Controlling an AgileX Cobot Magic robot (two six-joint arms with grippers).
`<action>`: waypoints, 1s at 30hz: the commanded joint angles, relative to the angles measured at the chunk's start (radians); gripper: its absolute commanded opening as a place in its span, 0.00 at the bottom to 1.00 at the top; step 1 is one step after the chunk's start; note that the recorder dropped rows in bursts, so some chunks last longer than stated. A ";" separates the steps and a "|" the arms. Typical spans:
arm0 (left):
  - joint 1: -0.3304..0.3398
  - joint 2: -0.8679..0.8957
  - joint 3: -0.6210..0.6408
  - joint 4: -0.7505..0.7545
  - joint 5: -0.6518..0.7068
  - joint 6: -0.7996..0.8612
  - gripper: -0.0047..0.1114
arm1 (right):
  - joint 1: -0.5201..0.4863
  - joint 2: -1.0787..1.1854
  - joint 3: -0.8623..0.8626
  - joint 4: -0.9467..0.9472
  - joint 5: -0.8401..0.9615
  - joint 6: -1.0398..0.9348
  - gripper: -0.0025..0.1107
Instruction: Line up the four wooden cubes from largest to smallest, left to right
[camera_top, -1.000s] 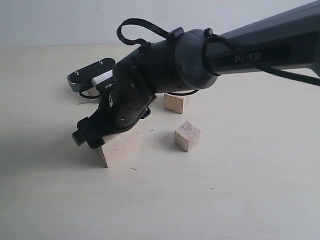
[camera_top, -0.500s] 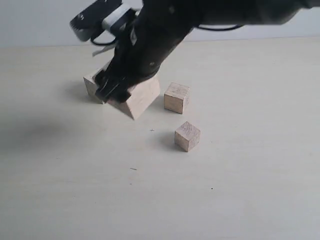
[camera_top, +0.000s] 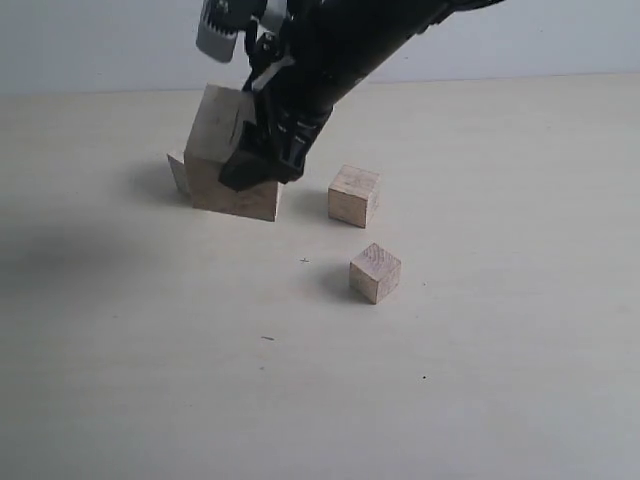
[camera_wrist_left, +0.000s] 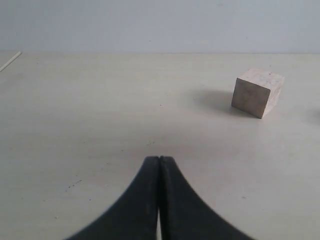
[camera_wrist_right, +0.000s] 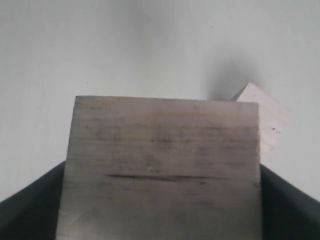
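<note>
My right gripper (camera_top: 252, 163) is shut on the largest wooden cube (camera_top: 222, 150), which is tilted and held in the air, well above the table. In the right wrist view this cube (camera_wrist_right: 160, 165) fills the space between the dark fingers (camera_wrist_right: 292, 205), and its dark crack shows. A second cube (camera_top: 179, 171) peeks out behind it on the left and shows as a pale corner (camera_wrist_right: 267, 117). Two smaller cubes stand free, one (camera_top: 354, 195) at the middle and one (camera_top: 375, 272) nearer. My left gripper (camera_wrist_left: 159, 159) is shut and empty, with one cube (camera_wrist_left: 257, 92) ahead of it.
The pale tabletop (camera_top: 450, 380) spreads wide to the front and right. The right arm (camera_top: 350, 40) reaches in from the upper right, over the back of the table. A thin pale stick (camera_wrist_left: 10, 61) lies at the far edge in the left wrist view.
The right gripper has lifted the largest cube off the near-left table and turned it, still holding it in the air. The two smaller cubes have not moved.
</note>
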 joint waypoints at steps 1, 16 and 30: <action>0.002 -0.005 0.003 0.001 -0.010 0.003 0.04 | -0.005 0.081 -0.021 0.054 -0.020 -0.086 0.02; 0.002 -0.005 0.003 0.001 -0.010 0.003 0.04 | 0.054 0.250 -0.162 -0.015 0.057 -0.105 0.02; 0.002 -0.005 0.003 0.001 -0.010 0.003 0.04 | 0.054 0.294 -0.162 -0.062 0.018 -0.038 0.02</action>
